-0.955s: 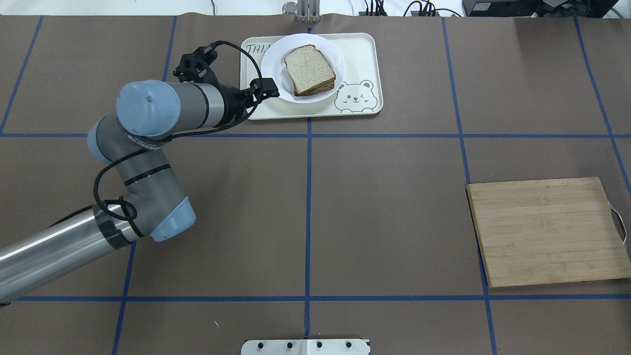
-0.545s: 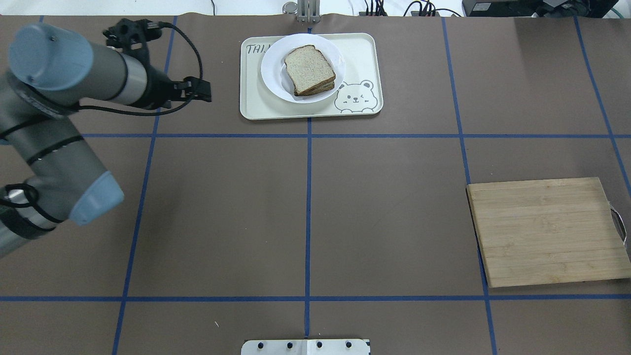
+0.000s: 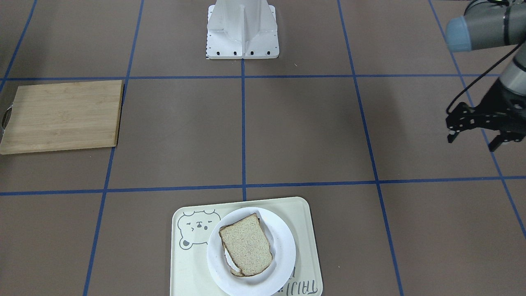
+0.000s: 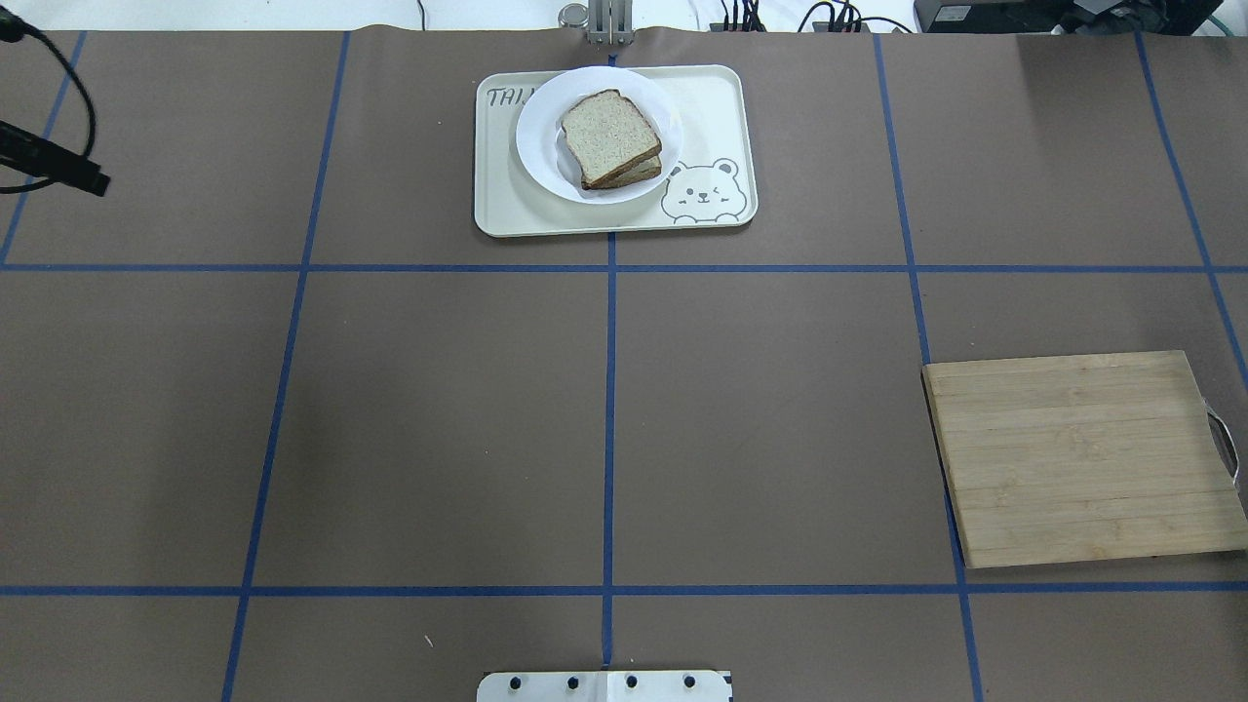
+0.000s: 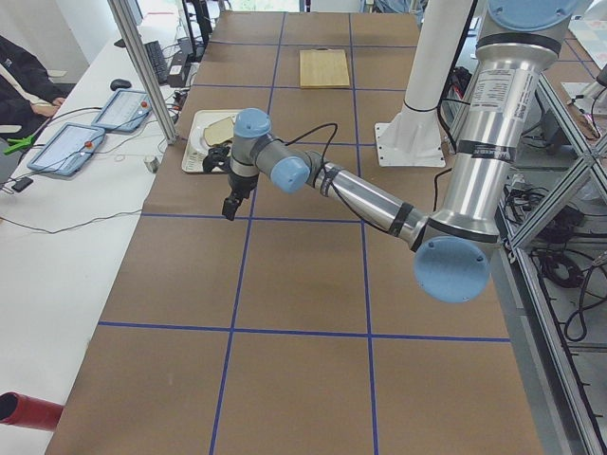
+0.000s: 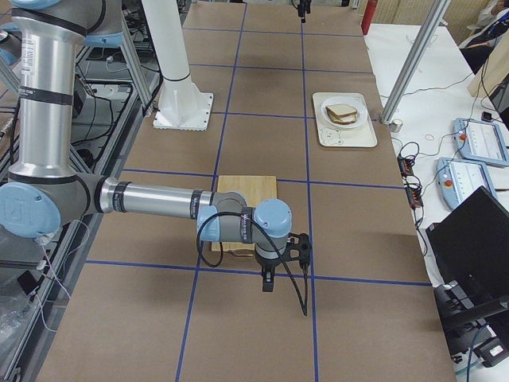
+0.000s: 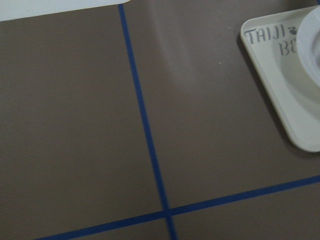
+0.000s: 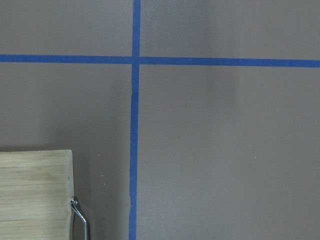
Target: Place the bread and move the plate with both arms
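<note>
The bread (image 4: 609, 129) is the top slice of a stack on the white plate (image 4: 536, 136), which sits on the cream bear-print tray (image 4: 712, 107) at the table's far middle. It also shows in the front view (image 3: 246, 244), with the plate (image 3: 284, 250). My left gripper (image 3: 472, 142) hangs open and empty well off to the left of the tray, above bare table; only its tip shows in the overhead view (image 4: 93, 183). My right gripper (image 6: 268, 282) shows only in the exterior right view, near the board's corner; it is open.
A wooden cutting board (image 4: 1082, 458) with a metal handle lies at the near right. The white base block (image 3: 242, 28) stands at the robot's side. The tray's corner (image 7: 280, 75) shows in the left wrist view. An operator sits beyond the far edge in the exterior left view.
My left arm has drawn back from the plate's rim to the left, almost out of the overhead view. The plate and tray have stayed in place.
</note>
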